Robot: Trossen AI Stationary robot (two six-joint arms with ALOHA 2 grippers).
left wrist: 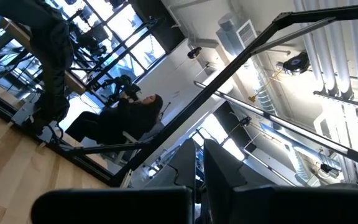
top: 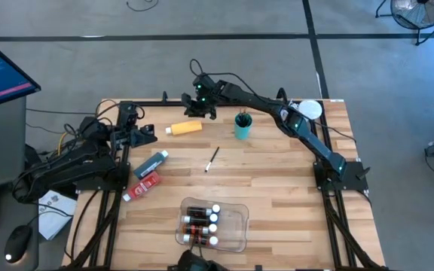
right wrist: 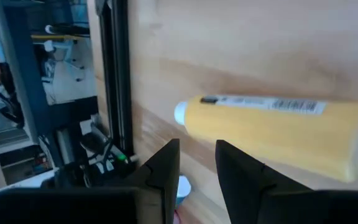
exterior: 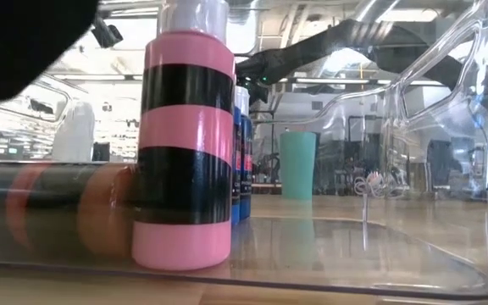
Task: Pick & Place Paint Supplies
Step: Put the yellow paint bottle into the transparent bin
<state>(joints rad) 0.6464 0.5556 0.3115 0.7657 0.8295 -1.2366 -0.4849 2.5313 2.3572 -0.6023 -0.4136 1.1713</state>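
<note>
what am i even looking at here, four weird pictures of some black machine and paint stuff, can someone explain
This is a robot with two dark arms at a wooden table, each ending in a two-finger gripper. One picture looks straight down from above. One sits at table height, peering through a clear plastic tray holding small paint bottles. The other two come from cameras on the arms' wrists.

The right gripper reaches to the far edge, just above a yellow bottle lying on its side; its fingers stand a little apart and hold nothing. The left gripper waits at the left edge, shut and empty, its camera facing the room.

Also on the table: a teal cup with brushes in it, one loose brush, a grey tube and a red tube.
</note>
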